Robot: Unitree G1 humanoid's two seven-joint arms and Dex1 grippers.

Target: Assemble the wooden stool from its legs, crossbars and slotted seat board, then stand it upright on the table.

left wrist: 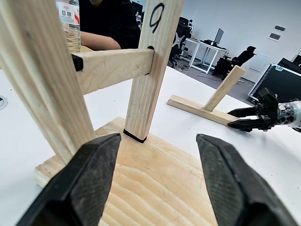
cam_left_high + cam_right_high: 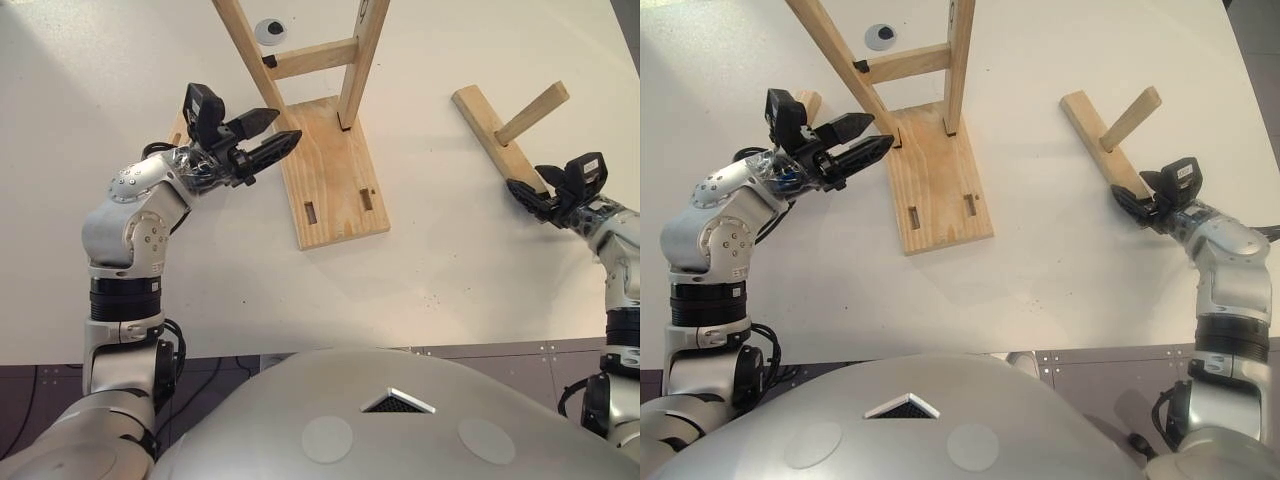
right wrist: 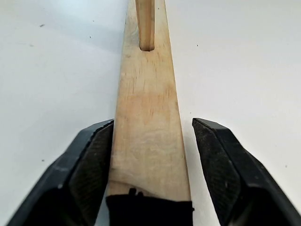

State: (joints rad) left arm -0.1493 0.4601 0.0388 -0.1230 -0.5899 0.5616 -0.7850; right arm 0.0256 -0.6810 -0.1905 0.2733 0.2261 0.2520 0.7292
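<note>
A white table (image 2: 450, 270) holds a half-built wooden stool, lying seat-down. The seat board (image 2: 330, 190) rests flat. A left leg (image 2: 245, 45) and a right leg (image 2: 362, 50) stand up from its far slots, joined by a crossbar (image 2: 315, 58). The two near slots (image 2: 311, 212) are bare. Well apart, to the robot's right, a loose leg (image 2: 485, 125) lies flat with a second crossbar (image 2: 533, 110) jutting up from it at a slant.

The right gripper (image 3: 153, 122) sits low at the near end of the loose leg, its fingers spread to either side of the wood. One finger is touching or nearly touching it and the other stands off with a gap, so nothing is gripped. The left gripper (image 2: 284, 126) hovers with its fingers wide apart, holding nothing, just beside the seat board's left edge and the left leg. A small wooden piece (image 2: 178, 127) lies behind it, mostly hidden.

The step in hand appears to be picking up the loose leg. The wood should probably be centred between the fingers before they close, or it may skid sideways. A hold at the very end leaves a long overhang, so the piece is likely to droop; a slow, level lift would help. The left gripper seems well placed to steady the seat board.
</note>
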